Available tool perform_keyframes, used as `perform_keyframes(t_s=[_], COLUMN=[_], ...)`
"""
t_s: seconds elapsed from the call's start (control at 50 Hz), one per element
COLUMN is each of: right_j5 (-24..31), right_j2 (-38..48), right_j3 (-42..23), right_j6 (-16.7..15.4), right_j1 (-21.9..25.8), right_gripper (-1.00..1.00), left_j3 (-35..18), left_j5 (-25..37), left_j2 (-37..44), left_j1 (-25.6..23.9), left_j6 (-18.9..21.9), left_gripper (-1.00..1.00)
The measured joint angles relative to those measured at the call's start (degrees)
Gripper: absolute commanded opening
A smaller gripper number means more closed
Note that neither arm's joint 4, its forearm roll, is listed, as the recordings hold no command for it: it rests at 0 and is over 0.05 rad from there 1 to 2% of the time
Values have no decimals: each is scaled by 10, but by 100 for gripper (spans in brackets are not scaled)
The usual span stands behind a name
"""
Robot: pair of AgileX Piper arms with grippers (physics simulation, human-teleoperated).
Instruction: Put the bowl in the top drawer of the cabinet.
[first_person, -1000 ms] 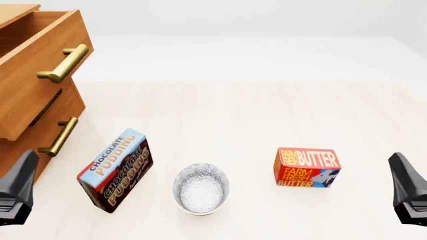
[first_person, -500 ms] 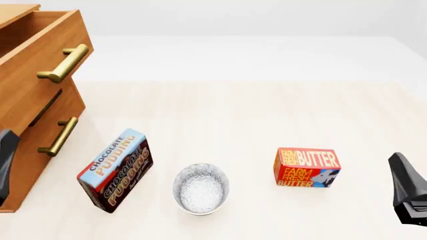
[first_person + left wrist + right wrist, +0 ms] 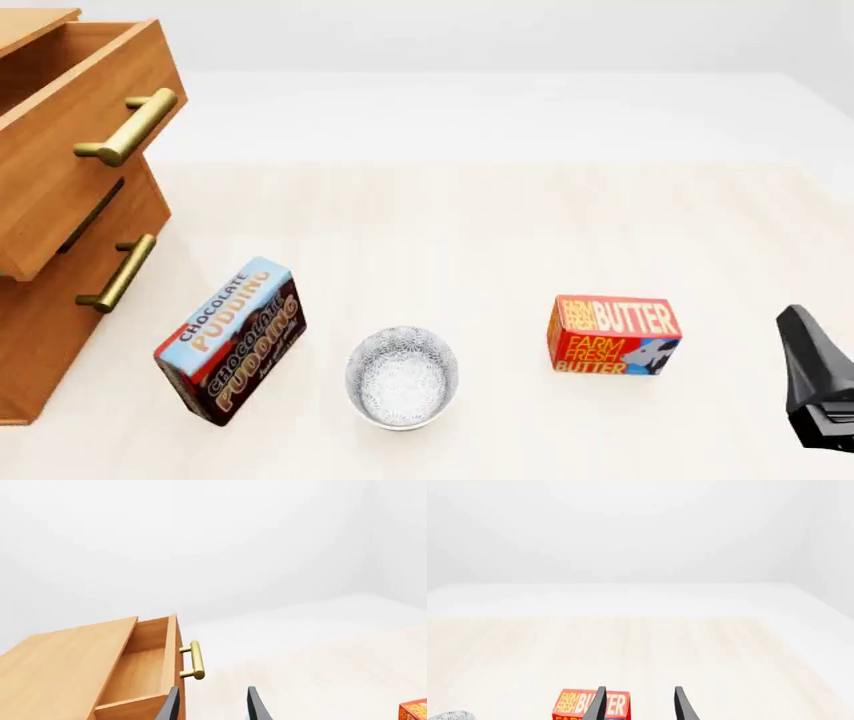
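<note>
The cabinet (image 3: 60, 230) stands at the table's (image 3: 534, 230) far left, its top drawer (image 3: 80, 120) pulled out over the lower drawer (image 3: 94, 270). The right gripper (image 3: 817, 385) sits at the near right edge. Just to its left lies the butter box (image 3: 614, 335); further left of that the bowl (image 3: 402, 377), a little nearer the front edge, then the pudding box (image 3: 231, 340) beside it, near the cabinet. In its wrist view the left gripper (image 3: 212, 706) hangs just right of the open drawer, whose handle (image 3: 194, 660) lies ahead of its fingertips
</note>
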Motion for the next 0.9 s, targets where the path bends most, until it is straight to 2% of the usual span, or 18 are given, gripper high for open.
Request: perform_keyframes(t_s=[0.4,0.74,0.9], right_j5=[0,0,0], right_j2=[0,0,0], right_j3=[0,0,0], right_j6=[0,0,0], right_j1=[0,0,0], right_gripper=[100,100,100], left_j3=[-118,-220,-281], left_j5=[75,155,202], left_j2=[51,110,143], left_j1=[-40,-77,-79], left_j6=[44,58,51], left_gripper=[100,100,100])
